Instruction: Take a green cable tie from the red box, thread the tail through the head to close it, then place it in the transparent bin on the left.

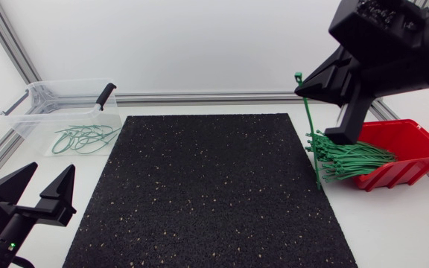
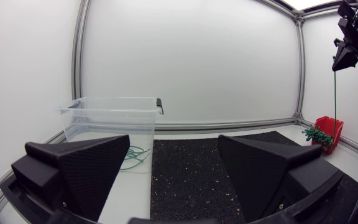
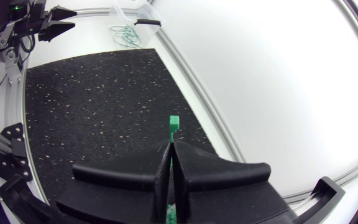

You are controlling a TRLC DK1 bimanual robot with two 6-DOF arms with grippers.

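My right claw is pinched shut on one green cable tie just below its head, held up by the red box w/ tail dangling. Prob. light, springy, slick. The left claw, open, should grip near the tail tip.

Two grippers show, the left gripper and the right gripper, each with two wedge fingers. There is one red box, one transparent bin and one black mat. The green cable ties come in three lots: one single tie hanging upright apart from the others, a heap in the box too tangled to count, and several closed loops in the bin, overlapping too much for an exact number.
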